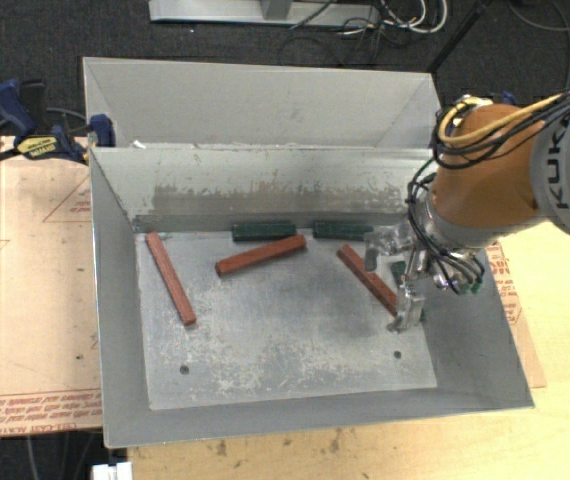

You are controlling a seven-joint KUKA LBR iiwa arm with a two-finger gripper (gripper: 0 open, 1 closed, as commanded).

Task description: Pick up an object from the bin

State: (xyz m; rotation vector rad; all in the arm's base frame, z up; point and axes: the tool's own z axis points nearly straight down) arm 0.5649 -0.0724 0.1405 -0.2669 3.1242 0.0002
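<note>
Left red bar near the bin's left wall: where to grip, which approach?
Mid-length of the left red bar, straight from above, closing across its narrow width. It lies flat, diagonal, with bare bin floor along both long sides; its upper end crowds the back wall.

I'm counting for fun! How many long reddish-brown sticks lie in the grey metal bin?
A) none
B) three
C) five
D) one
B: the grey metal bin holds one long reddish-brown stick at the left, a second reddish-brown stick in the middle and a third reddish-brown stick at the right.
</note>
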